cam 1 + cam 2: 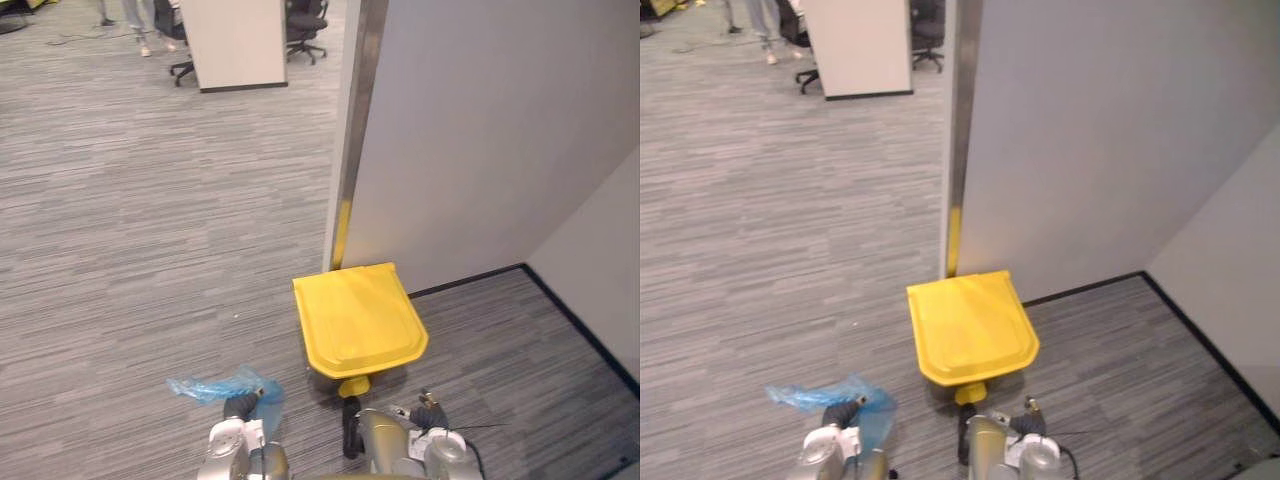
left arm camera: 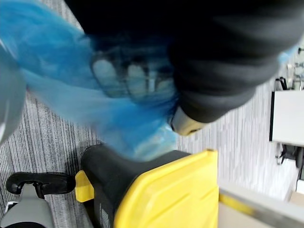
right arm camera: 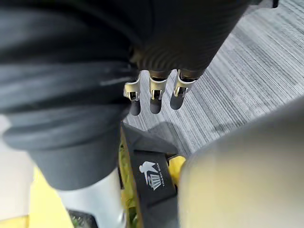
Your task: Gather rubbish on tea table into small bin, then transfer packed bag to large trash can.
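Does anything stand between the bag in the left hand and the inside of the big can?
Yes: the yellow lid of the large trash can is down over its opening. The blue bag, clutched in the left hand, hangs left of the can; no other obstacle is visible.

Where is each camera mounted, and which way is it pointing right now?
Left eye view: on the head, looking down at the yellow-lidded trash can beside the grey partition; left hand with the blue bag lower left, right hand lower right.
Right eye view: same head and scene, from slightly to one side.
Left wrist view: along the left hand, fingers curled in the bag, above the can.
Right wrist view: along the right hand's relaxed fingers, beside the can's black wall.
Shared: all four show the can.
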### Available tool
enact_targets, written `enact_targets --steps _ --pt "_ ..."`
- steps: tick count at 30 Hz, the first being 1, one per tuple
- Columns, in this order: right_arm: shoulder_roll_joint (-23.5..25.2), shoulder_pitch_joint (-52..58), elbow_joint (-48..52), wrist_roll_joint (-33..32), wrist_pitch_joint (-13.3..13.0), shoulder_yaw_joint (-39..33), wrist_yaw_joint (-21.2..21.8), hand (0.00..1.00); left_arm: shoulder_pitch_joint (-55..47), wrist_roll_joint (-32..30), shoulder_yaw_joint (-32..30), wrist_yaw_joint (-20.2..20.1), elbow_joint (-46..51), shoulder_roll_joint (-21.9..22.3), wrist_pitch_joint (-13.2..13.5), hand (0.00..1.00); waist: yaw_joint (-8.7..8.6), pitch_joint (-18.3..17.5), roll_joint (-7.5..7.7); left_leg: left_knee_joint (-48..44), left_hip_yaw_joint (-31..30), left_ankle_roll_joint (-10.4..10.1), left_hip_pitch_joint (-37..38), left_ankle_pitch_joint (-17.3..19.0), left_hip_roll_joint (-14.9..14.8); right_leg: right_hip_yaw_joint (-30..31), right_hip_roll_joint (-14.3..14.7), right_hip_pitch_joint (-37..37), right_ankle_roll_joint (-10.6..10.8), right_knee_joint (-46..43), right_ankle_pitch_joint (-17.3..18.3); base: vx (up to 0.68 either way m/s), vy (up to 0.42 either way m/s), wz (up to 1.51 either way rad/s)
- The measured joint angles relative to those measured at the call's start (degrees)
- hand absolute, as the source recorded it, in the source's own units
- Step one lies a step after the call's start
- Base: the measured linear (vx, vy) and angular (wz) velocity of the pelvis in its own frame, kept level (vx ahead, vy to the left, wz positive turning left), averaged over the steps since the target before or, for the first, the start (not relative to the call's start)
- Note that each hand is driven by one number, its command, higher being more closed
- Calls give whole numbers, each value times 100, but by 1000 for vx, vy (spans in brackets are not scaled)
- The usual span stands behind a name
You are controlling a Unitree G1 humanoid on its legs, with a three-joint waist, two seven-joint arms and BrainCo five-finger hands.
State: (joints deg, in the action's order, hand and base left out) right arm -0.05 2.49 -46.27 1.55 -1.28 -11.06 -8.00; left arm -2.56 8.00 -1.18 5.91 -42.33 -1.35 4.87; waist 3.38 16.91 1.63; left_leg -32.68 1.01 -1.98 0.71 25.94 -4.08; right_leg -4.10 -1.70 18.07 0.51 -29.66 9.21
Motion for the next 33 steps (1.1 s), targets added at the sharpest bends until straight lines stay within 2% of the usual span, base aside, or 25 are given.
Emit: enact_targets --steps 4,8,13,18,20,22,24,28,31,33 --pt "30 105 22 -38 29 -70 1 0 4 -2 -9 -6 5 9 0 100 8 -67 -50 -355 -515 -265 -207 265 -317 -535 134 -7 -160 -222 -30 119 -158 53" --pt "8 82 26 -28 38 65 4 0 -20 -6 -11 -22 -37 51 -7 100 28 -154 -82 -178 -639 -331 -401 271 -472 -670 288 183 -228 -147 -76 123 -122 14" --pt "-49 -49 35 28 33 317 -5 0 177 -16 -12 -121 -37 107 -7 100 1 -191 -183 29 -926 -515 -679 49 -580 -934 363 302 -469 121 -218 84 -72 17" --pt "-38 -355 115 128 34 1192 40 0 189 -16 -4 -136 139 34 -4 100 64 -286 -178 425 -974 -607 -776 -206 -626 -1069 377 332 -515 448 -282 13 -63 17" --pt "-72 -604 501 275 46 1577 62 0 207 -14 -1 -134 347 -26 -1 100 173 -320 -158 617 -1026 -668 -902 -353 -619 -1110 381 455 -502 596 -374 -16 -76 12" --pt "-169 -978 718 299 33 1735 67 0 254 -6 16 -131 511 -144 40 100 204 -325 -139 754 -1121 -697 -981 -474 -613 -1168 385 491 -475 721 -450 -24 -74 17" --pt "-437 -1671 807 294 17 1809 66 0 370 28 118 -117 680 -299 124 100 290 -304 -68 960 -1167 -735 -975 -614 -612 -1198 398 491 -466 887 -546 -45 -96 10" --pt "-1026 -2812 828 229 -17 1756 40 0 425 259 335 -103 1100 -592 316 100 318 -205 104 937 -1269 -670 -1139 -651 -608 -1208 457 509 -366 1196 -694 -77 -53 -1" --pt "-1381 -3377 726 -90 -34 1556 -63 0 443 356 502 -101 1246 -760 399 100 313 -76 291 961 -1233 -644 -1265 -643 -507 -931 474 683 -210 1193 -805 -88 2 -11" --pt "-1579 -3572 695 -300 -33 1552 -144 0 459 408 580 -106 1252 -810 402 100 299 32 331 962 -1242 -622 -1266 -657 -440 -717 505 692 -168 1193 -896 -55 20 0"
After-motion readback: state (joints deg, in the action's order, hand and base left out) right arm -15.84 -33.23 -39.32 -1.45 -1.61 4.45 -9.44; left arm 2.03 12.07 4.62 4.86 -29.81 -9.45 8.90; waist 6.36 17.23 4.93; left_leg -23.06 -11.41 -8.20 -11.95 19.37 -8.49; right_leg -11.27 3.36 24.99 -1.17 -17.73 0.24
